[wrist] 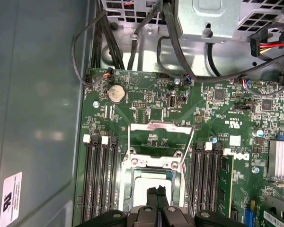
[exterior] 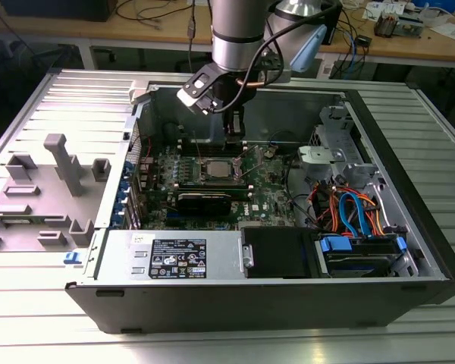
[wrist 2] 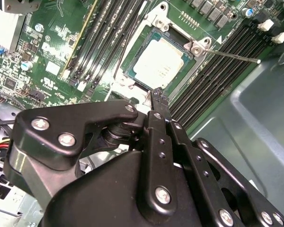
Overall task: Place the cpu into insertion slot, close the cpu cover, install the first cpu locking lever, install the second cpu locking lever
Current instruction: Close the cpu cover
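One of four steps is judged done: the cpu [wrist 2: 158, 61] is seated in the insertion slot [wrist 2: 131, 66], the cpu cover [wrist: 161, 126] is raised, the locking levers [wrist 2: 236, 56] are unlatched, and the claw [wrist 2: 158, 94] is pinched together, empty, just above the cpu.

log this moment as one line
cpu in insertion slot | gripper shut, tips just over slot

coin battery [wrist: 116, 93] on green board [wrist: 146, 111] | black memory slots [wrist: 100, 175] nearby | blue cables [exterior: 354, 214] near black drive box [exterior: 277, 252]
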